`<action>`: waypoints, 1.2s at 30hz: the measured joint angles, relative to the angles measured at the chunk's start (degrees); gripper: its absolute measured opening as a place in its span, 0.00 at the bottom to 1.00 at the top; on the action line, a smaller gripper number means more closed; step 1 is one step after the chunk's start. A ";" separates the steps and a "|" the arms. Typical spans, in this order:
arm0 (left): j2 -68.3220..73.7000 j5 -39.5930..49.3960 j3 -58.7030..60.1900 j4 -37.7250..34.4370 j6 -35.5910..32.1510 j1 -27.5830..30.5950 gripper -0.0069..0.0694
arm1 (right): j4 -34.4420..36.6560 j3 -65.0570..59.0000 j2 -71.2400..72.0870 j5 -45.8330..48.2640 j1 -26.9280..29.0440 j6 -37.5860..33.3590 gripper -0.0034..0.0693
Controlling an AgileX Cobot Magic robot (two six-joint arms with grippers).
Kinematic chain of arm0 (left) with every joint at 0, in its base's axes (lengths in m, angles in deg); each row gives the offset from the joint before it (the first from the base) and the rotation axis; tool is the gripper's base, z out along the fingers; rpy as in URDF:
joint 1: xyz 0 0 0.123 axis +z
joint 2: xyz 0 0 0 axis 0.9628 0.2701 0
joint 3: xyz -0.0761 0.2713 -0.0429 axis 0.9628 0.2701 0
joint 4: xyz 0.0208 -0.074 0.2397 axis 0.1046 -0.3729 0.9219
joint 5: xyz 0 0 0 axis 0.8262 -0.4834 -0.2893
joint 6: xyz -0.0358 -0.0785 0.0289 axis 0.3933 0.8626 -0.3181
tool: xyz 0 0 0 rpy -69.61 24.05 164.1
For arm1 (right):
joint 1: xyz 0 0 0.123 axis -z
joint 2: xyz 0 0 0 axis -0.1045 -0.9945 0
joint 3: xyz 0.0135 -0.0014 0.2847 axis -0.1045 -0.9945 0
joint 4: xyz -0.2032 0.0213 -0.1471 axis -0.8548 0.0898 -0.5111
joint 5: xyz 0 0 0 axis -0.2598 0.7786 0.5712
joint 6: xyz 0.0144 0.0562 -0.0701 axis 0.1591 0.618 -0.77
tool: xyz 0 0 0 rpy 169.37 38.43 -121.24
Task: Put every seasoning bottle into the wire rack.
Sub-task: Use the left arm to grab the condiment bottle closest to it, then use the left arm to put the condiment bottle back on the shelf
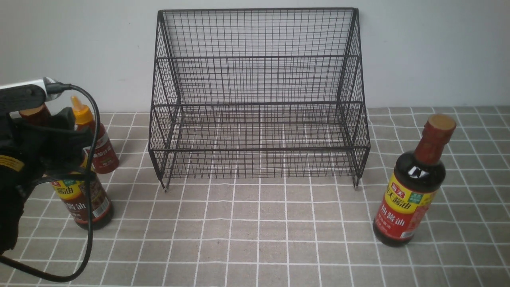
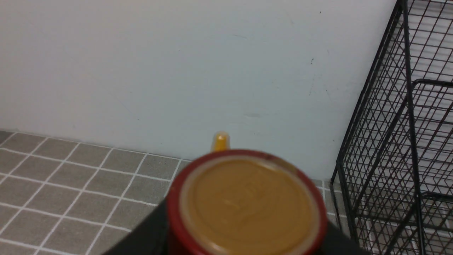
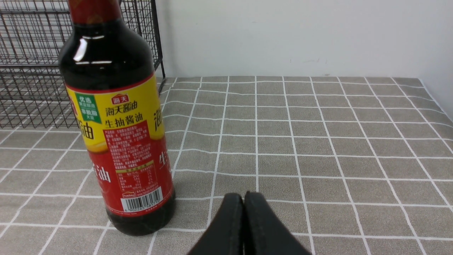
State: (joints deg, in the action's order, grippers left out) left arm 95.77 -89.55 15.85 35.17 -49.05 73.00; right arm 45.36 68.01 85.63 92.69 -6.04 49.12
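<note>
The wire rack (image 1: 259, 103) stands empty against the back wall. On the left, a soy-sauce bottle (image 1: 81, 199) stands on the cloth with its tan cap (image 2: 244, 205) filling the left wrist view. My left gripper (image 1: 44, 123) is around its red neck, a dark finger (image 2: 141, 233) lying against each side. Just behind stands the small red sauce bottle (image 1: 99, 147), only its yellow nozzle (image 2: 221, 141) showing past the cap. A second soy-sauce bottle (image 1: 410, 191) stands upright at the right. My right gripper (image 3: 243, 198) is shut and empty, low beside that bottle (image 3: 116, 134).
A grey checked cloth (image 1: 259, 231) covers the table. The white wall (image 1: 438, 52) rises right behind the rack. A black cable (image 1: 89, 223) loops from the left arm across the left bottle. The table's right edge (image 3: 437, 102) shows in the right wrist view.
</note>
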 joint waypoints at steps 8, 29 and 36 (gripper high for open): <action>-6.63 9.34 0.29 5.16 -0.16 -0.14 0.43 | 0.00 0.00 0.00 0.00 0.00 0.00 0.03; -11.65 29.16 -30.51 11.51 5.81 -11.17 0.43 | 0.00 0.00 0.00 0.00 0.00 -0.05 0.03; 0.81 25.56 -40.82 12.46 5.97 -14.60 0.43 | 0.00 0.00 0.00 0.00 0.00 -0.05 0.03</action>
State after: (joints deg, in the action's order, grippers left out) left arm 96.58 -63.99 -24.97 47.62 -43.07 58.39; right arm 45.36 68.01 85.63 92.69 -6.04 49.07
